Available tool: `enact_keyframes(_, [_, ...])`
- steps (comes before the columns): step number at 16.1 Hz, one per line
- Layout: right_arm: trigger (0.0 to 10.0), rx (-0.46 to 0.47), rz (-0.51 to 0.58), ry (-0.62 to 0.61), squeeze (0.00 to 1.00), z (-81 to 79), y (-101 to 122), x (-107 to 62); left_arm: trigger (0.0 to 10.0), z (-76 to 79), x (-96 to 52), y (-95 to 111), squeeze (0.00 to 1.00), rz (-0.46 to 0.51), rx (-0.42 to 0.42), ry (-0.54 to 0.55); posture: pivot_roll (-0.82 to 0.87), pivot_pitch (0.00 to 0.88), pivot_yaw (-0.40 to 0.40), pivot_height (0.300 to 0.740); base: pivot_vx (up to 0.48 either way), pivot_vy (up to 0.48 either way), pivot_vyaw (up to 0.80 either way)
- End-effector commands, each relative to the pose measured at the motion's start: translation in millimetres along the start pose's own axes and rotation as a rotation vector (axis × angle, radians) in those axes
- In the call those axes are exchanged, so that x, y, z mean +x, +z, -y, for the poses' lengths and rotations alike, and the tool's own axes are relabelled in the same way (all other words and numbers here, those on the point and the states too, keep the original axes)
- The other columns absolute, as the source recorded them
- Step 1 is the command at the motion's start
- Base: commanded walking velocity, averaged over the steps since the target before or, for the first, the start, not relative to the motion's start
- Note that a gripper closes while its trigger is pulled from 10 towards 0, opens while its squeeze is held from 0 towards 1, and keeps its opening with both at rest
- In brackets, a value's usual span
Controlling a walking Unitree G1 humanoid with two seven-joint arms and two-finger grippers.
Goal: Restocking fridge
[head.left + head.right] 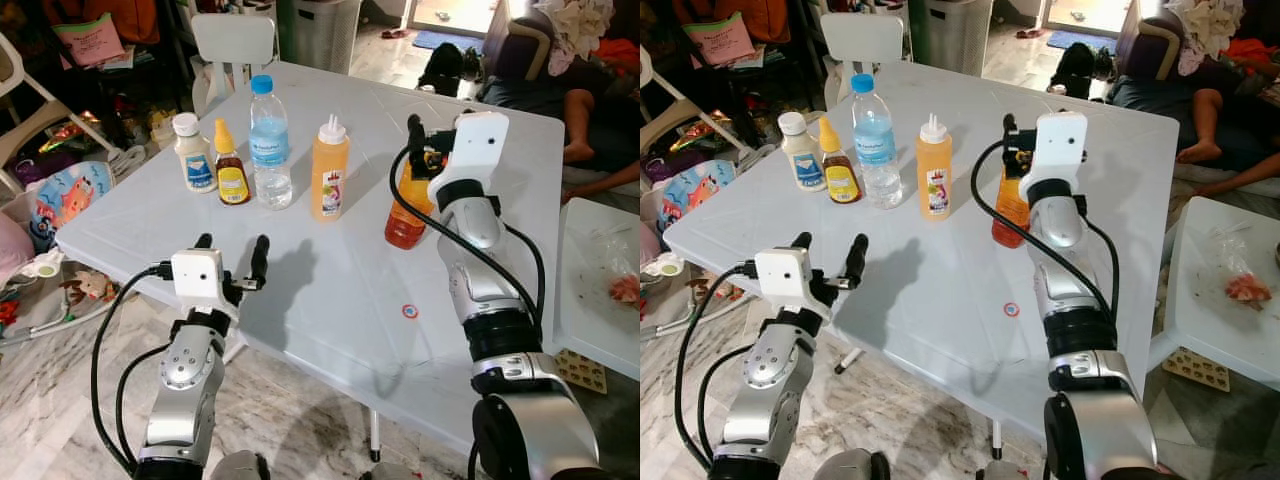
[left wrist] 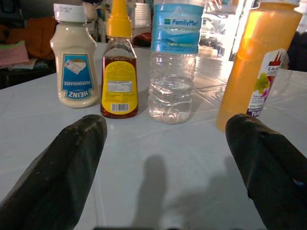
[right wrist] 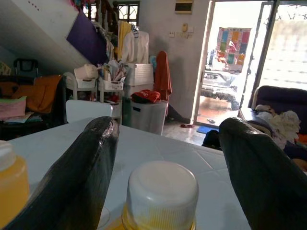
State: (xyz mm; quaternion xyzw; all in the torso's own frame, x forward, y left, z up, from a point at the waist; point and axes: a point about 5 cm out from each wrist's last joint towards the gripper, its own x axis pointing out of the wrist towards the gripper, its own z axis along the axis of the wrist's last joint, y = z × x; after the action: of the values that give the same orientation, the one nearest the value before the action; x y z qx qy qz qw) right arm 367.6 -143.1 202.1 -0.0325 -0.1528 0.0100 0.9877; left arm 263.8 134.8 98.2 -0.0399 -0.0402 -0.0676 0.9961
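On the white table point(image 1: 330, 290), the right gripper point(image 3: 165, 158) hovers spread open above the white-capped orange sauce bottle point(image 1: 405, 215). Lower until both fingers straddle its body below the cap, then close squarely. Left gripper point(image 1: 232, 255) stands open, empty, near the table's edge.

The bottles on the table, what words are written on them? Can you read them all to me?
"HEINZ" and "MAYONNAISE", printed upside down, on the mayonnaise bottle.
"FamilyMart" on the blue label of the water bottle.
The yellow label on the small syrup bottle has print and a barcode, too small to read.
The big orange squeeze bottle has a label starting "LA...", the rest too blurred.
The orange bottle under the right gripper: no readable text.
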Motion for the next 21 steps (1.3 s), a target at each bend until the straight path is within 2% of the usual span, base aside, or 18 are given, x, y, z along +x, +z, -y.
enact_keyframes(1, [0.0,0.018,0.000,-0.018,0.00,1.5,2.0,3.6,10.0,1.2,-0.5,4.6,0.00,0.014,0.002,-0.005,-0.03,0.033,0.007,0.740,0.000,0.000,0.00])
enact_keyframes(7, [0.0,0.016,-0.028,-0.038,0.00,6.7,-2.9,2.2,10.0,2.7,-0.8,3.7,0.00,0.008,-0.002,-0.008,-0.04,0.039,0.004,0.740,0.000,0.000,0.00])
enact_keyframes(14, [0.0,0.027,-0.042,-0.042,0.00,5.4,-5.2,2.2,10.0,2.7,-1.2,3.0,0.00,-0.001,-0.003,-0.004,-0.04,0.039,0.003,0.740,0.000,0.000,0.00])
enact_keyframes(21, [0.0,0.090,-0.095,-0.023,0.00,4.5,-6.4,-2.2,10.0,0.4,-0.6,1.7,0.00,-0.015,0.008,-0.003,-0.03,0.032,-0.002,0.740,0.000,0.000,0.00])
